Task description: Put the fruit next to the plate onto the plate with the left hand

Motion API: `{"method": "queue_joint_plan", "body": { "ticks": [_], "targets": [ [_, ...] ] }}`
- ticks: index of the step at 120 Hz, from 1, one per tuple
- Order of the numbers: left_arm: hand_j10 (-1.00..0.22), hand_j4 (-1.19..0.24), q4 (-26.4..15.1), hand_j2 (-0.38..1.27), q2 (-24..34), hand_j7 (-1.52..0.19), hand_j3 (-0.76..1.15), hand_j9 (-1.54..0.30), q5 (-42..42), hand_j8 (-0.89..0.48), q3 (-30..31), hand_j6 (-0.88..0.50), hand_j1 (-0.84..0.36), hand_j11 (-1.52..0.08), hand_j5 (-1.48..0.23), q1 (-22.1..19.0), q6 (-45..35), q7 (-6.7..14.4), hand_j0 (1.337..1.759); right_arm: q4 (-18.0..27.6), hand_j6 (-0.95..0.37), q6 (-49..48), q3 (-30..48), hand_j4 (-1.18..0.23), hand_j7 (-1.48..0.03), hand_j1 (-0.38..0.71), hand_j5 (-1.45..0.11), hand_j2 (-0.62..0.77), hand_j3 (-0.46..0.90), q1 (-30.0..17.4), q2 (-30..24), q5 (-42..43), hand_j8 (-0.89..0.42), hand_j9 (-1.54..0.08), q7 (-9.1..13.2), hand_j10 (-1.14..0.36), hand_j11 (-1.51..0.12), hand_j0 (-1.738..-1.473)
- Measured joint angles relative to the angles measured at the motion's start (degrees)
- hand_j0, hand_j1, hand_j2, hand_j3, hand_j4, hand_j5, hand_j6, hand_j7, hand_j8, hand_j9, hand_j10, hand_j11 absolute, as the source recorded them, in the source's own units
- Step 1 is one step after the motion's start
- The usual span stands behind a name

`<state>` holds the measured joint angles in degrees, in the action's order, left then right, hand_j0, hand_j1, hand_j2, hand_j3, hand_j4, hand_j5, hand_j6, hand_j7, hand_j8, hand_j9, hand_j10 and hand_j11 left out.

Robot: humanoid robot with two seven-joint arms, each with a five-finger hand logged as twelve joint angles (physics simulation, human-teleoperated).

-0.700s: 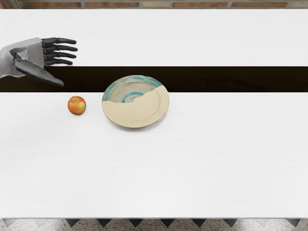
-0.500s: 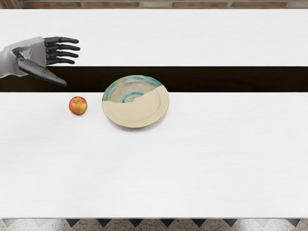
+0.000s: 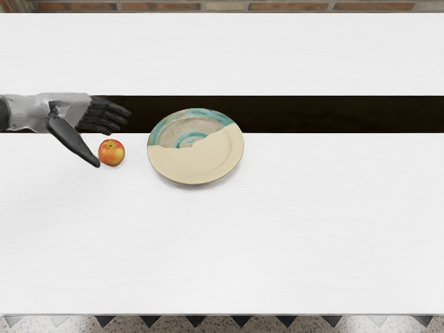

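- The apple [image 3: 111, 152] sits on the white table [image 3: 277, 229], just to the left of the plate [image 3: 201, 166]. It is near the plate but not touching it
- The plate has nothing on it, so the job is not done yet
- The left hand [image 3: 80, 119] comes in from the left side and is right next to the apple. It is the only hand we can see
- The hand is open and holds nothing. The four dark fingers [image 3: 107, 114] point to the right, just behind the apple, over the edge of the dark gap [image 3: 333, 114] in the table
- The thumb [image 3: 76, 142] sticks out toward the front, and its tip is right at the apple's left side. I cannot tell if it touches the apple
- So the apple lies to the right of the palm, in the space between the thumb and the fingers
- The apple is round, so it has no long side, and it could roll away if the thumb bumps it
- I think the hand needs to slide a bit more to the right so the apple sits deeper in it, then close around the apple
- The plate is farther to the right, the same way the fingers point, so the carry should be short
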<state>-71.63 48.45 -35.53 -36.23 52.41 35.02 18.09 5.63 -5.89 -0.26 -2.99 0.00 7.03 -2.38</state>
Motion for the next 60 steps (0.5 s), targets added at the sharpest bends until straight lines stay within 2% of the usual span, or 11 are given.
{"method": "queue_joint_plan", "body": {
  "ticks": [12,29,51,60],
  "targets": [
    [-0.25,-0.25,-3.6,0.05,2.4,-0.32,0.00,-0.32,-1.4,-0.25,0.0,-0.25,0.06,-0.32,-0.32,0.8,-0.2,2.7,1.658,0.0,-0.04,0.0,0.0,-0.04,-0.05,-0.31,-0.05,-0.01,0.00,0.0,0.0,0.0,-0.04,-0.05,0.0,-0.04,-0.05,-1.658],
    [-0.25,-0.25,-7.7,0.05,2.0,-0.32,0.00,-0.32,-5.8,-0.25,0.1,-0.25,0.06,-0.32,-0.32,0.8,-6.1,4.7,1.658,0.0,-0.04,0.0,0.0,-0.04,-0.05,-0.31,-0.05,-0.01,0.00,0.0,0.0,0.0,-0.04,-0.05,0.0,-0.04,-0.05,-1.658],
    [-0.25,-0.25,-10.2,0.05,1.1,-0.32,0.00,-0.32,-13.0,-0.25,0.4,-0.25,0.06,-0.32,-0.32,0.8,-15.4,7.9,1.658,0.0,-0.04,0.0,0.0,-0.04,-0.05,-0.31,-0.05,-0.01,0.00,0.0,0.0,0.0,-0.04,-0.05,0.0,-0.04,-0.05,-1.658],
    [-0.25,-0.25,-10.9,0.05,-0.9,-0.32,0.00,-0.32,-16.1,-0.25,0.5,-0.25,0.06,-0.32,-0.32,0.7,-18.4,10.3,1.658,0.0,-0.04,0.0,0.0,-0.04,-0.05,-0.31,-0.05,-0.01,0.00,0.0,0.0,0.0,-0.04,-0.05,0.0,-0.04,-0.05,-1.658]
  ]
}}
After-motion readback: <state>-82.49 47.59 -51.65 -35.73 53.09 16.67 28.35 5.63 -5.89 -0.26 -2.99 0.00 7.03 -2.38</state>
